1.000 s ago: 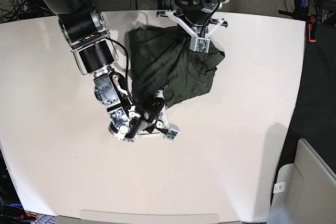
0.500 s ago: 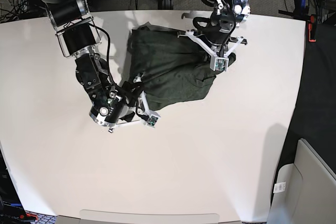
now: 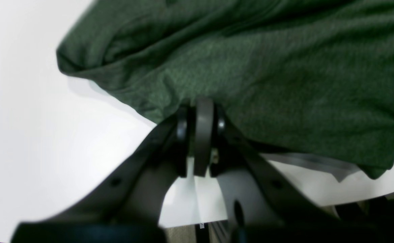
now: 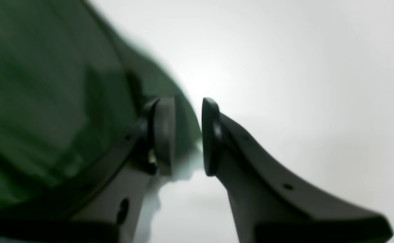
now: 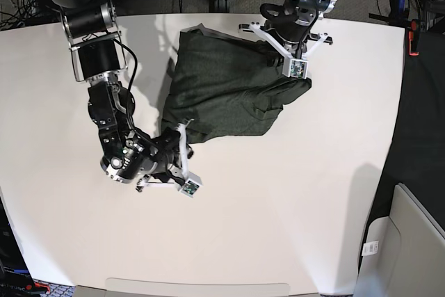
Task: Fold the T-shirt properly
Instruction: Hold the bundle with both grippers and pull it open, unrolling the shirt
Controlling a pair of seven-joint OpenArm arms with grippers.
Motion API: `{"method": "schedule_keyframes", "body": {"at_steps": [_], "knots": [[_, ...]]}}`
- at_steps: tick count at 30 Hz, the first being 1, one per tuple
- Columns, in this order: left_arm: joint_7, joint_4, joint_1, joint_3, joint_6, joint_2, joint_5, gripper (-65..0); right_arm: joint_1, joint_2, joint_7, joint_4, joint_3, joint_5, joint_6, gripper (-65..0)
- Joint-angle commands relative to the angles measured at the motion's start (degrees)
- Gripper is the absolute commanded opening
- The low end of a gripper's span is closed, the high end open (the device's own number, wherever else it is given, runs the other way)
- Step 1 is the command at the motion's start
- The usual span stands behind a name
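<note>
The dark olive-green heathered knit T-shirt (image 5: 226, 92) is lying bunched and partly folded on the plain white surface (image 5: 292, 199), toward the surface's far edge and a little right of its middle in the base view. The left gripper (image 3: 199, 113) is sitting at the shirt's far right corner, its jaws pressed together and pinching a fold of the green fabric; from the left wrist view the cloth is spreading out from the pinch point, with white surface showing to the side of it. The right gripper (image 4: 187, 135) is sitting at the shirt's near left corner. Its jaws are standing slightly apart, and a blurred edge of the shirt is reaching into the gap between them; whether they are actually gripping that edge cannot be told. In the base view that corner is looking drawn out toward the right gripper.
</note>
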Motion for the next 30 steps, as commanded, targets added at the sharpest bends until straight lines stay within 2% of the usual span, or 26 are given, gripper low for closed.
{"method": "schedule_keyframes", "body": {"at_steps": [1, 8, 11, 16, 22, 30], "knots": [[-1.1, 1.0, 1.1, 0.4, -0.1, 0.0, 0.2, -63.9, 2.4, -0.9, 1.3, -0.3, 0.1, -0.5, 0.1, -52.7], [-0.9, 0.7, 1.5, 6.4, -0.1, -0.1, 0.2, -63.9, 3.5, -8.0, 5.4, -8.7, -0.1, -14.5, 0.1, -52.7], [-0.8, 0.6, 1.7, 7.2, -0.1, -0.1, 0.2, -63.9, 3.1, -8.6, 5.4, -10.5, -0.1, -15.6, 0.1, -52.7], [2.7, -0.6, 1.2, 7.3, -0.1, 0.0, 0.2, -63.9, 1.9, -8.3, 4.7, -11.5, -0.2, -15.7, 0.1, -52.7], [3.7, -1.2, -1.2, 7.3, -0.1, 0.0, 0.2, -63.9, -1.3, -7.0, 0.0, -9.7, -0.2, -15.6, 0.1, -52.7], [3.7, -6.5, -6.1, 7.2, -0.1, 0.0, 0.2, -63.9, -8.9, -2.1, -5.8, 4.0, -0.2, -15.5, 0.1, -52.7]]}}
